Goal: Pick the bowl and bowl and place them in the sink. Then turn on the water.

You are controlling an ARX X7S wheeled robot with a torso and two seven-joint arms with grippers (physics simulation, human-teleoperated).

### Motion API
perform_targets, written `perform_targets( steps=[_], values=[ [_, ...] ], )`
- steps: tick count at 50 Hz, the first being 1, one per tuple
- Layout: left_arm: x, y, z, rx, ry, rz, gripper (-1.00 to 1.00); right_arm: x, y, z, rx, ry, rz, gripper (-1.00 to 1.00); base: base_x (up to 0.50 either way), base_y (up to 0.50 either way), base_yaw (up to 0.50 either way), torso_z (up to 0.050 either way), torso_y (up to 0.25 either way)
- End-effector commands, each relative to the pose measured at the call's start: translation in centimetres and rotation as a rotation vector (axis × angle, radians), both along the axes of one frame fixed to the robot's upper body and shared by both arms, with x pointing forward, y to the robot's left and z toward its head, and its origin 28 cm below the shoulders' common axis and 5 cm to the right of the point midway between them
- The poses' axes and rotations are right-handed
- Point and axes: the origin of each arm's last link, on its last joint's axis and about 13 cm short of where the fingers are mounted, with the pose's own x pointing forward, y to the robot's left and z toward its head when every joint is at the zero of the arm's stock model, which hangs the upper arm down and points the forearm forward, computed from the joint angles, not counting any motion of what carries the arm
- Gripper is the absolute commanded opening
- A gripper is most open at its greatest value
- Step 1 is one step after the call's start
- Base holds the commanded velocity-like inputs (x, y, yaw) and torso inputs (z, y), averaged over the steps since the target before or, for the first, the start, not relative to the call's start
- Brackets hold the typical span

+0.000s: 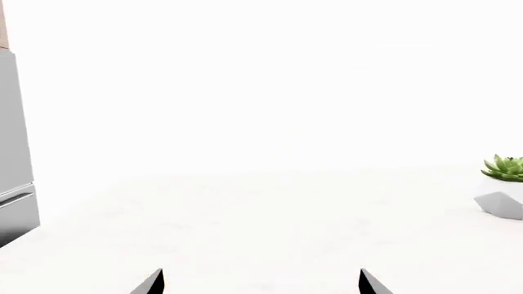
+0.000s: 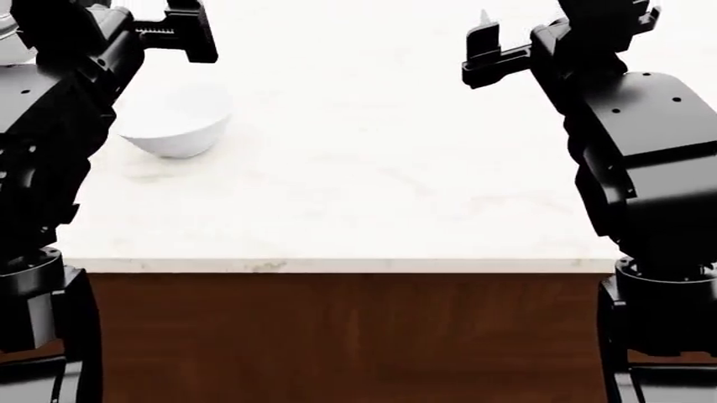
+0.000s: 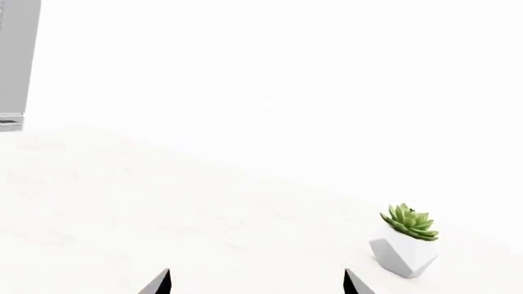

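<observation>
Dark wood fronts the cabinet nearest the robot, under a pale stone counter. On it, toward the left, sits the white bowl, just below the left gripper. Both the left and right gripper hover empty with fingers spread, likely poised to reach. Farther back stands a small potted plant. Neither sink nor red bowl shows.
</observation>
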Motion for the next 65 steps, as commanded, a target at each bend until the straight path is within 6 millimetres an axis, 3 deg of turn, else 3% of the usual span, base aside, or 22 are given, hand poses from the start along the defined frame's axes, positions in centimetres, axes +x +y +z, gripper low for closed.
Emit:
perform_targets(
  steps=[1,65],
  values=[
    [-0.01,0.05,-0.40,0.019,-0.004,-0.001,1.00,-0.07,-0.08,-0.35,-0.001,0.001,-0.005,1.00,0.00,0.50,0.00,0.000,0.000],
    [-0.09,0.47,-0.74,0.064,0.005,0.004,1.00,-0.13,-0.14,-1.20,0.010,0.026,-0.001,1.00,0.00,0.50,0.00,0.000,0.000]
  ],
)
